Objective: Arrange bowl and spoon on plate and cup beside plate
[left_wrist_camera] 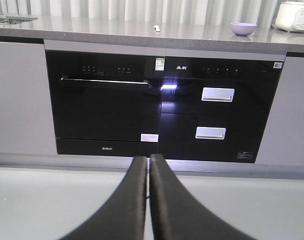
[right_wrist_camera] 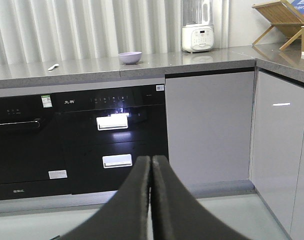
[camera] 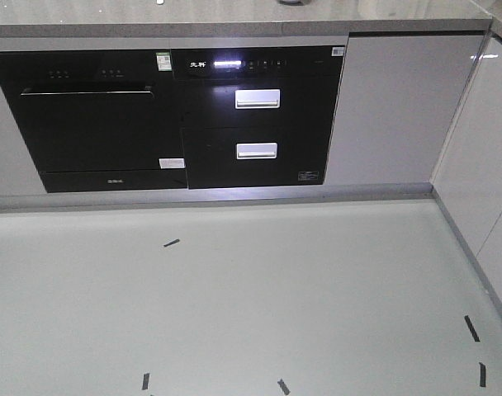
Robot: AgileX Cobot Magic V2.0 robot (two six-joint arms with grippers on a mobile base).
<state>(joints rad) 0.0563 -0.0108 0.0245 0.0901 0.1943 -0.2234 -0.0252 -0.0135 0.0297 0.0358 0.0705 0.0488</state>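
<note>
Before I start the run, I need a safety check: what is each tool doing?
Left tool: shut, holding nothing.
Right tool: shut, holding nothing.

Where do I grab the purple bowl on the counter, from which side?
Pinch the rim of the bowl from above, one finger inside, one outside. It stands upright, mouth up, on the countertop, so the rim is probably its only thin edge. The right gripper is shut; open it.

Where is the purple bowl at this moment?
In the right wrist view, the bowl sits on the countertop, above the black drawer appliance, with the spoon to its left and a white appliance to its right.
</note>
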